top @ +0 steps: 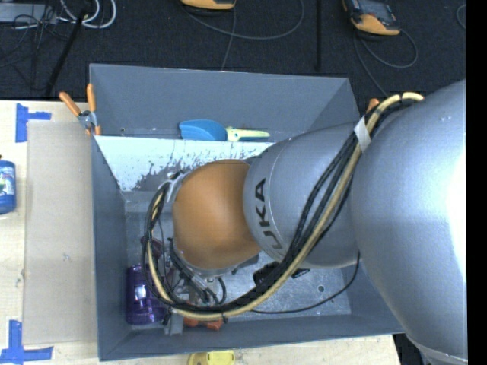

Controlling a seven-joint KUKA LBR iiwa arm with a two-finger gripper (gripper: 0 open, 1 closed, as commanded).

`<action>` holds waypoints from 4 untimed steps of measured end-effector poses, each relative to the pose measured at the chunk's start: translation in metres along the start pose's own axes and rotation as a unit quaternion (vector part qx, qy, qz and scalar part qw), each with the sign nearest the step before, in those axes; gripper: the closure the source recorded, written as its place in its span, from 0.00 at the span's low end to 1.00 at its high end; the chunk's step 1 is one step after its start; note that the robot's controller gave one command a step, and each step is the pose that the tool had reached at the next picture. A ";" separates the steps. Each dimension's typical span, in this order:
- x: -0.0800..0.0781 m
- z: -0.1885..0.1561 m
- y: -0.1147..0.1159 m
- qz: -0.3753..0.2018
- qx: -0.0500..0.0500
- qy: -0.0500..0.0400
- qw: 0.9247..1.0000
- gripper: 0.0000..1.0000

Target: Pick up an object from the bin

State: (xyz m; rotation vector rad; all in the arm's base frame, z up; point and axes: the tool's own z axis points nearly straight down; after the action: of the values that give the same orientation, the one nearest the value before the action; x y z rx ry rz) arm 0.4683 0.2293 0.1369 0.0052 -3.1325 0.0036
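Orange cover (209,215) blocks your view of the gripper (190,289); can't tell its grip state. Purple object (139,295) just beside it, partly hidden.

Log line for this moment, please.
arm: deep in grey metal bin | beside wrist: small purple object, lower-left corner | back wall: blue scoop

The only writing that can be read is the pair of dark capital letters "KA", turned on their side, on the silver casing of the arm (319,196), just beside its orange cover (209,215) over the middle of the bin (221,97); further letters are hidden.
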 end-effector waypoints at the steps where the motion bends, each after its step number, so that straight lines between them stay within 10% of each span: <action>1: -0.002 -0.004 -0.001 0.003 -0.001 -0.003 1.000 0.00; 2: -0.008 0.062 -0.076 0.093 -0.003 -0.006 0.996 0.00; 3: -0.019 0.032 -0.034 -0.089 0.000 -0.004 0.996 0.00; 4: -0.017 0.032 -0.046 -0.102 -0.001 -0.004 0.995 0.00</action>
State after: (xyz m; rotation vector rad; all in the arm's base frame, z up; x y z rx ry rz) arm 0.4847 0.1829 0.1049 0.3269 -3.1226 -0.0001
